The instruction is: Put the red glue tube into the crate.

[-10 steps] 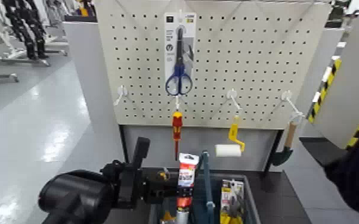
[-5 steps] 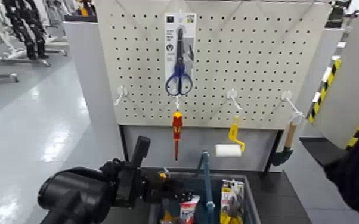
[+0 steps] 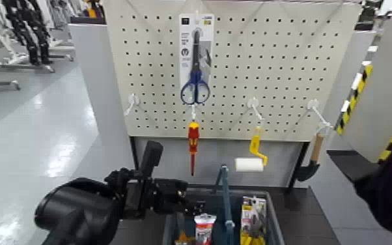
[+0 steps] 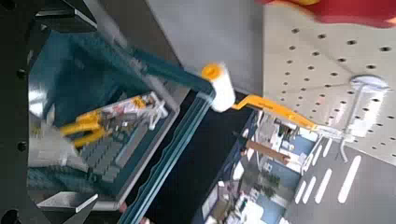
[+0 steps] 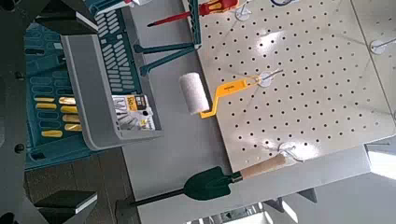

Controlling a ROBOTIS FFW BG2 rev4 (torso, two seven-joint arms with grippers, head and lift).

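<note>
The red glue tube (image 3: 204, 228) stands inside the grey crate (image 3: 273, 212), in the compartment left of the blue-grey centre handle (image 3: 224, 195); its white band points up. My left gripper (image 3: 187, 195) hovers just above the crate's left rim, open, apart from the tube. In the left wrist view its fingers (image 4: 65, 201) stand wide with nothing between them, over the crate (image 4: 149, 177). At the right edge of the head view my right arm (image 3: 387, 189) hangs idle; its gripper (image 5: 56, 107) is open and empty, beside the crate (image 5: 93, 84).
A yellow carded tool pack (image 3: 253, 221) lies in the crate's right compartment. On the pegboard (image 3: 270, 58) behind hang blue scissors (image 3: 195, 81), a red-and-yellow screwdriver (image 3: 193, 140), a yellow paint roller (image 3: 254, 153) and a trowel (image 3: 310, 166).
The left gripper opened and let go of the red glue tube. The tube dropped from rim height into the crate's left compartment. The left arm drew back slightly.
</note>
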